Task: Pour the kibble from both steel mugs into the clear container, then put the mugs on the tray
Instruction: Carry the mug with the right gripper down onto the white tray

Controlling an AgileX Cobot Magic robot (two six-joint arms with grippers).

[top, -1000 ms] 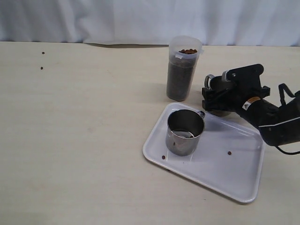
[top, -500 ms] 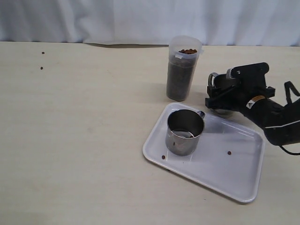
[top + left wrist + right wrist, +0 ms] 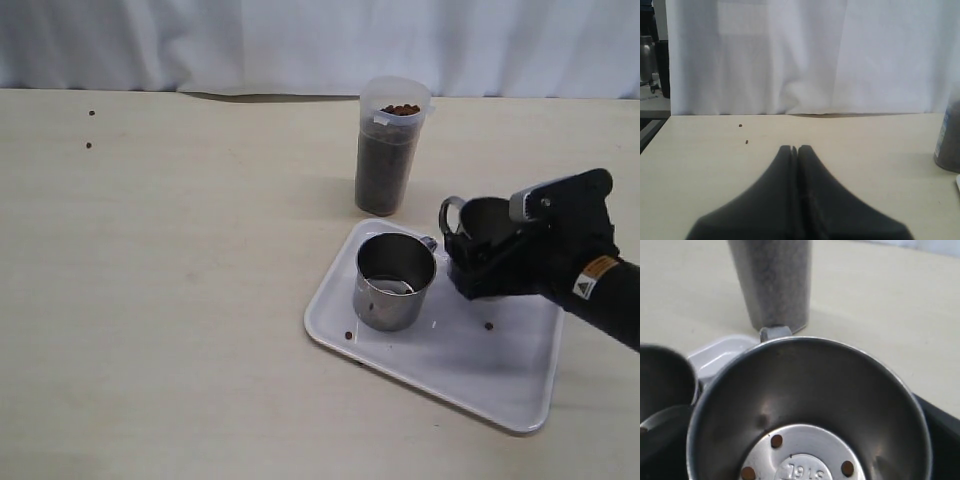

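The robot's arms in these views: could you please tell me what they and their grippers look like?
The right gripper is matte black and blocky, with a light grey plate on top. The black arm behind it carries an orange-and-white label. The left gripper shows only in its wrist view: two dark, smooth jaws tapering to narrow tips.

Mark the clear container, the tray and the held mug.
clear container (image 3: 385, 170), exterior view, middle of its wall
tray (image 3: 470, 362), exterior view, bare floor near its middle
held mug (image 3: 810, 385), right wrist view, inner wall
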